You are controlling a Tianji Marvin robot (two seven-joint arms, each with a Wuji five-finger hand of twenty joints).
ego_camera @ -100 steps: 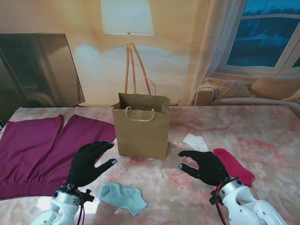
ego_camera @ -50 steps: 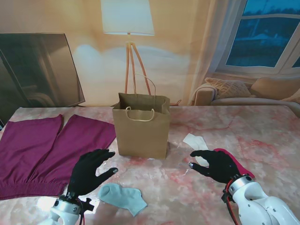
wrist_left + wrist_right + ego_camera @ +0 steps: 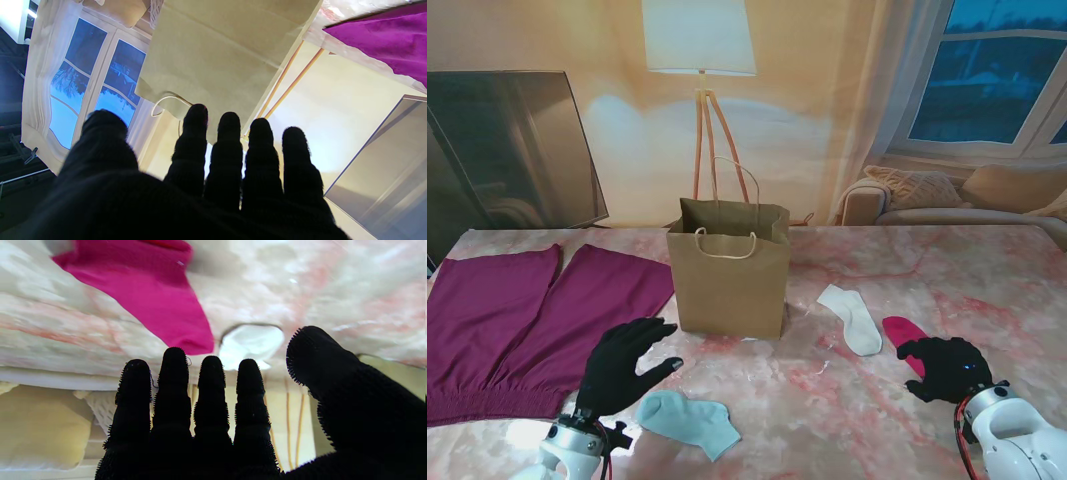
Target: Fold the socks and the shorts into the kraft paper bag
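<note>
Lying just left of the open, empty left hand point(image 3: 623, 367), the purple shorts point(image 3: 512, 325) reach its wrist view only as a corner. The kraft paper bag point(image 3: 729, 277) stands beyond its fingers. The right hand point(image 3: 944, 368), open too, covers the pink sock point(image 3: 899, 331); its wrist view shows the sock's toe.

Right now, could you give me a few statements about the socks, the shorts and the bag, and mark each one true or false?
1. The kraft paper bag stands upright with its mouth open. True.
2. The blue sock already lies inside the bag. False: it lies on the table, nearer to me than the bag.
3. The purple shorts lie spread flat to the left of the bag. True.
4. The left robot hand is shut on the blue sock. False: it is open, holding nothing.
5. The right robot hand is over the near end of the pink sock. True.
6. The white sock is folded. False: it lies unfolded.
</note>
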